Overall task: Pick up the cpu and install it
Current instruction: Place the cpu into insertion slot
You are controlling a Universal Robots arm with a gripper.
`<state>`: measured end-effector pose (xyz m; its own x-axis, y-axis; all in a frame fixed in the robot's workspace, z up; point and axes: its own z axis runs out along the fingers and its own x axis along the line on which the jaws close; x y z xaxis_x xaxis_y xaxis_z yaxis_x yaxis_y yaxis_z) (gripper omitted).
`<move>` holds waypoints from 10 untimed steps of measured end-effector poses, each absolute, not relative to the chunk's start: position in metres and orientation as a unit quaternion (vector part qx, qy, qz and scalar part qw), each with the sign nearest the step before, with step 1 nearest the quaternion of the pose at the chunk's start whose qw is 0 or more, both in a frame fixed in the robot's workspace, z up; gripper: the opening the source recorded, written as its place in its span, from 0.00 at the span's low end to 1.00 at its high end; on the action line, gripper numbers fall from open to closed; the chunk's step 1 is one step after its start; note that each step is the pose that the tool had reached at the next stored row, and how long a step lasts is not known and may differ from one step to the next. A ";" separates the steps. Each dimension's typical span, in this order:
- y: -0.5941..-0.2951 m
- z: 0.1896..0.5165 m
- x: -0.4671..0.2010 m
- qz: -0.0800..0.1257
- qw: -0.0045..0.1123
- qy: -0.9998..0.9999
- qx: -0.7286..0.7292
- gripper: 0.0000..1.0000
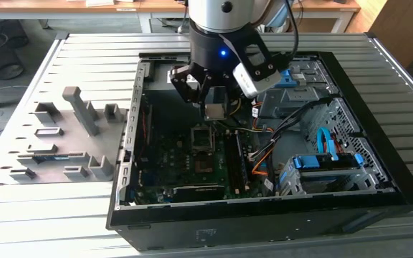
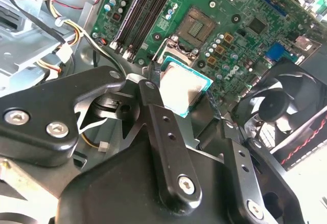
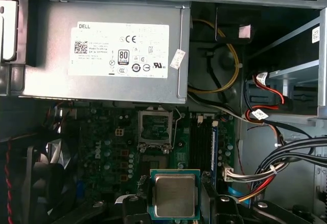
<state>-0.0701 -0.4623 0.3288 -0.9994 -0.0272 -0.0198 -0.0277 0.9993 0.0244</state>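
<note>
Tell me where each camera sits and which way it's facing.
Exterior view: off the arm, looking down into the computer case; arm and gripper show.
Second wrist view: on the wrist, looking past the fingers at the motherboard.
First wrist view: on the wrist, facing the power supply and socket; fingers show.
All three share the gripped cpu.

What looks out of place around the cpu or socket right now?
Nothing stands out. The cpu is held square in the gripper above the motherboard, and the socket looks open and empty, with no cable across it.
</note>
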 end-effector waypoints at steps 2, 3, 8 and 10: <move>-0.462 0.327 -0.070 0.012 0.010 1.000 -0.014 0.47; -0.462 0.327 -0.070 0.012 0.010 1.000 -0.014 0.47; -0.462 0.320 -0.070 0.012 0.010 1.000 -0.014 0.47; -0.462 0.316 -0.070 0.011 0.010 1.000 -0.014 0.47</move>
